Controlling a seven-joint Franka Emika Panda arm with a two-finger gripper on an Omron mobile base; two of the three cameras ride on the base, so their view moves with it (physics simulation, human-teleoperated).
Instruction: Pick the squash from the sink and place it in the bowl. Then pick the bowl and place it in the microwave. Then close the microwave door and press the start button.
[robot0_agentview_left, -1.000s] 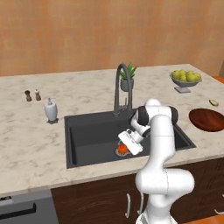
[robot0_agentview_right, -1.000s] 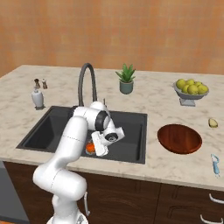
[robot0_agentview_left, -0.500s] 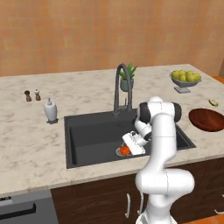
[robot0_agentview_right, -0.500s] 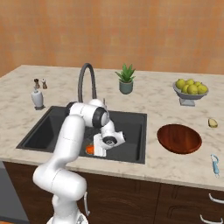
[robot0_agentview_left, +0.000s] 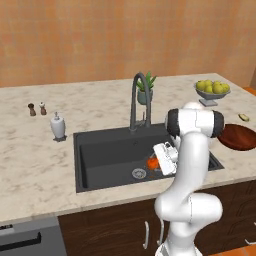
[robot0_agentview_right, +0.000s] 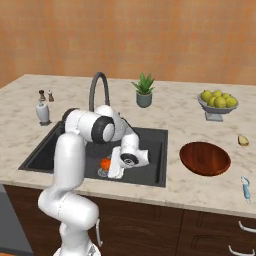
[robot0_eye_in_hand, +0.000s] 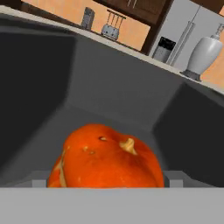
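Note:
The orange-red squash (robot0_agentview_left: 152, 162) (robot0_agentview_right: 105, 163) is held just off the floor of the dark grey sink (robot0_agentview_left: 100, 150) (robot0_agentview_right: 47, 145), near the round drain (robot0_agentview_left: 138, 173). My gripper (robot0_agentview_left: 156, 164) (robot0_agentview_right: 110, 167) reaches low into the basin, closed on the squash, a fingertip on each side of it. In the hand view the squash (robot0_eye_in_hand: 107, 159) looms close between the fingertips (robot0_eye_in_hand: 40, 182). The reddish-brown bowl (robot0_agentview_left: 238, 137) (robot0_agentview_right: 205, 158) rests on the counter right of the sink. The microwave and its door are out of view.
An arched faucet (robot0_agentview_left: 138, 97) (robot0_agentview_right: 97, 87) rises behind the basin, with a potted plant (robot0_agentview_right: 144, 91) beside it. A grey dish of yellow-green fruit (robot0_agentview_left: 212, 90) (robot0_agentview_right: 217, 102) stands at the back right. A soap dispenser (robot0_agentview_left: 58, 126) and two shakers (robot0_agentview_left: 37, 108) stand left of the sink.
The hand has gripped the squash and begun to rise with it. The jaws have closed.

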